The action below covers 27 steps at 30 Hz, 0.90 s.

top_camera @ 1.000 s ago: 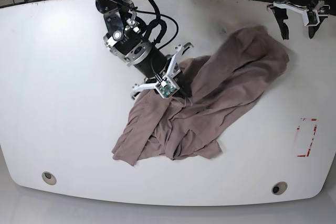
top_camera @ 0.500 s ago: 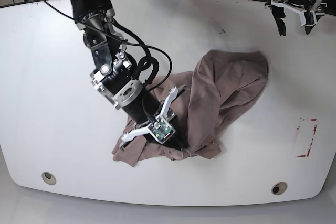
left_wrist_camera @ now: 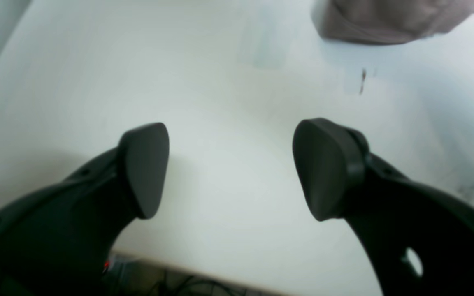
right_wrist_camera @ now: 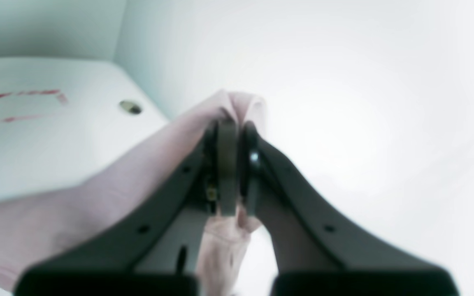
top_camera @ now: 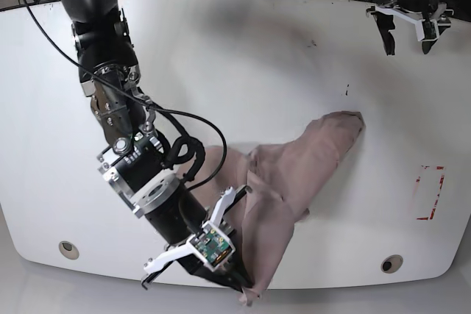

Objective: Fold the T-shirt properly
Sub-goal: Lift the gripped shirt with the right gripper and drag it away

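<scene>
1. My right gripper [right_wrist_camera: 239, 131] is closed, its narrow black fingers pinching a gathered bit of the mauve T-shirt [right_wrist_camera: 130, 176] between their tips.
2. The pinched cloth pokes up past my right fingertips as a small bunched fold. In the base view that end lies at the table's front edge.
3. From my right fingertips the T-shirt stretches away across the white table [top_camera: 96, 145], toward my left gripper's side, narrowing to a rounded end. More of it lies behind my right gripper, partly hidden by my arm.
4. The cloth is creased and bunched, not squared into a neat fold.
5. My left gripper [left_wrist_camera: 231, 170] holds nothing; its two dark, rounded fingers stand wide apart, with bare white tabletop showing between them.
6. It hangs near the table's far edge, well apart from the T-shirt, whose nearest end shows beyond my left fingers at the top of the left wrist view.
7. A red dashed rectangular mark [top_camera: 440, 193] is on the table, beside the T-shirt and well apart from my right gripper.
</scene>
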Each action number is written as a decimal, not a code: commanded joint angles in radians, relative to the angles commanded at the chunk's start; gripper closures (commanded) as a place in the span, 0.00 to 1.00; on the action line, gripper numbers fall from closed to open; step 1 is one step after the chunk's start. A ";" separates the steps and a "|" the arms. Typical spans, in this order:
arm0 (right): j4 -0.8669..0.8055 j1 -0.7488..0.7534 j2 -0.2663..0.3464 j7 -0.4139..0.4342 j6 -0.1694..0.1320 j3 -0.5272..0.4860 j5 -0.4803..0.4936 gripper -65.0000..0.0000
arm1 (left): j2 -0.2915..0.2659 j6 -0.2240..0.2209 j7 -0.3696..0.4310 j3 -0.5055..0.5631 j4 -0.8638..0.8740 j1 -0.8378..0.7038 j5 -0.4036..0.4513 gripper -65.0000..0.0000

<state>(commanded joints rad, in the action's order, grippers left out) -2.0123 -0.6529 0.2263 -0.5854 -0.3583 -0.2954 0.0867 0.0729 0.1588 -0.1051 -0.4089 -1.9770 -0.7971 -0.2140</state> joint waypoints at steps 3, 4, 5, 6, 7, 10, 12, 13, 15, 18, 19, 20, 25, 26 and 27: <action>-0.002 -0.040 -0.005 0.000 0.000 0.035 0.000 1.00 | 0.000 0.000 0.000 0.029 0.000 0.025 0.000 0.27; -0.002 -0.061 -0.005 0.000 -0.002 0.044 0.000 1.00 | 0.000 0.000 0.000 0.040 0.000 0.037 0.003 0.27; -0.002 -0.075 -0.005 0.000 -0.002 0.051 0.000 1.00 | 0.000 0.000 -0.002 0.049 0.000 0.046 0.003 0.27; -0.002 -0.086 -0.005 -0.002 -0.002 0.055 0.000 1.00 | 0.000 0.000 -0.002 0.055 0.000 0.051 0.003 0.27; -0.002 -0.109 0.000 -0.005 -0.002 0.066 0.000 1.00 | 0.000 0.000 -0.002 0.071 0.000 0.063 0.005 0.27; -0.002 -0.167 0.002 -0.041 -0.008 0.094 0.000 1.00 | 0.000 0.000 -0.002 0.106 0.000 0.084 0.005 0.27; -0.002 -0.209 -0.002 -0.080 -0.037 0.109 -0.002 1.00 | 0.000 0.000 -0.002 0.126 0.000 0.091 0.005 0.27; -0.002 -0.235 -0.003 -0.098 -0.054 0.118 -0.005 1.00 | 0.000 0.000 -0.002 0.138 0.000 0.094 0.005 0.27; -0.002 -0.276 -0.005 -0.127 -0.078 0.127 -0.009 1.00 | 0.005 0.000 -0.002 0.158 0.000 0.100 0.005 0.27; 0.000 -0.338 -0.005 -0.160 -0.091 0.129 -0.009 1.00 | 0.006 0.000 -0.002 0.183 -0.002 0.110 0.005 0.27; 0.000 -0.356 -0.005 -0.169 -0.092 0.129 -0.009 1.00 | 0.006 0.000 -0.002 0.189 -0.002 0.117 0.005 0.27; 0.000 -0.376 -0.005 -0.178 -0.094 0.127 -0.009 1.00 | 0.006 0.000 -0.002 0.193 -0.002 0.124 0.005 0.27; 0.000 -0.476 -0.005 -0.222 -0.097 0.127 -0.009 1.00 | 0.008 0.000 -0.002 0.210 -0.002 0.155 0.006 0.27; 0.002 -0.488 -0.005 -0.227 -0.097 0.126 -0.009 1.00 | 0.008 0.000 -0.002 0.212 -0.002 0.157 0.006 0.27; 0.002 -0.509 -0.005 -0.230 -0.097 0.124 -0.009 1.00 | 0.008 0.000 -0.002 0.212 -0.002 0.166 0.006 0.27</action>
<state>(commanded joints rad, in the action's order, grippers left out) -2.0108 -1.1623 0.2217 -0.8155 -0.4549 -0.1711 0.0775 0.0806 0.1588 -0.1066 -0.1972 -1.9786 -0.6314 -0.2079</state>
